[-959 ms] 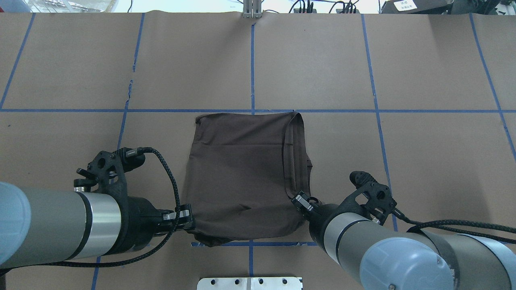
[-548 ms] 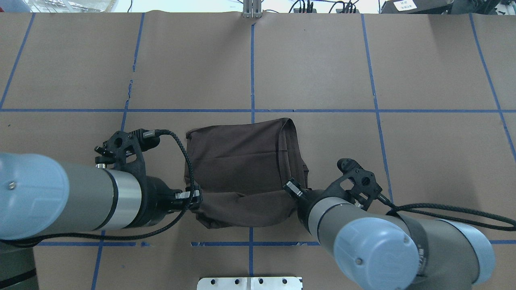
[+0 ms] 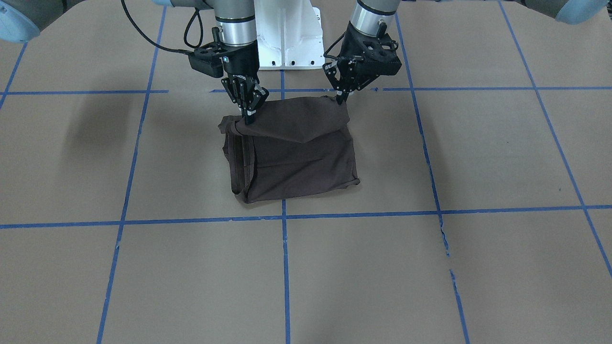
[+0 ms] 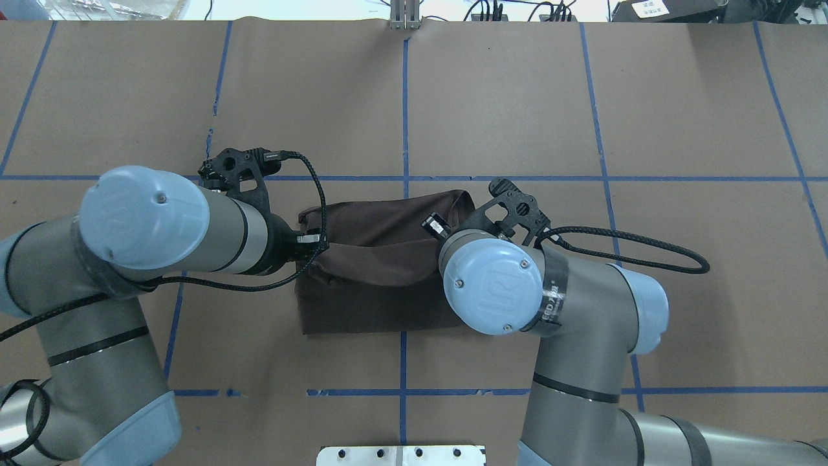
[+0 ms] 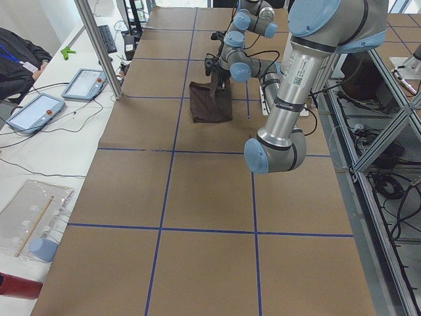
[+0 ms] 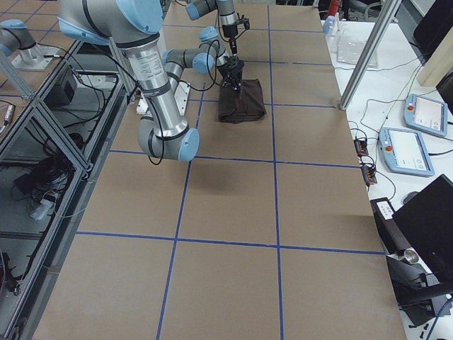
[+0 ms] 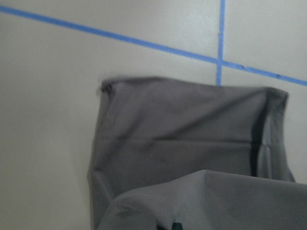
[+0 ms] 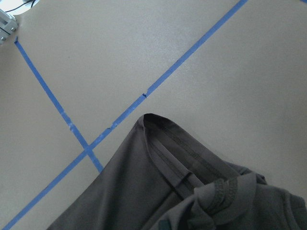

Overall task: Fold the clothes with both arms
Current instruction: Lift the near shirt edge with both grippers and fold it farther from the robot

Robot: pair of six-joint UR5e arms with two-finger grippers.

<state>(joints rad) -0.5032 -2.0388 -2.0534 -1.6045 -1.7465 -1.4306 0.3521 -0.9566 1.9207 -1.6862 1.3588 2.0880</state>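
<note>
The clothes (image 3: 306,162) are one dark brown shirt, folded into a rough rectangle on the brown table. Its edge nearest the robot is lifted off the table and hangs as a flap between the two arms. In the front-facing view my left gripper (image 3: 340,99) is shut on one corner of that flap. My right gripper (image 3: 249,119) is shut on the other corner. Overhead, the left gripper (image 4: 318,244) pinches the clothes (image 4: 375,298), while the right gripper is hidden under its own wrist. Each wrist view shows raised cloth (image 7: 206,201) (image 8: 225,201) above the flat layer.
Blue tape lines (image 4: 404,116) divide the table into squares. The white base pedestal (image 3: 287,43) stands just behind the shirt, and a metal plate (image 4: 401,455) lies at the near edge. A post (image 4: 404,16) stands at the far edge. Tablets (image 5: 36,108) lie beside the table.
Both grippers have moved away from the robot and downward, carrying the shirt's near edge over the rest. The visible shirt outline has become shorter front to back.
</note>
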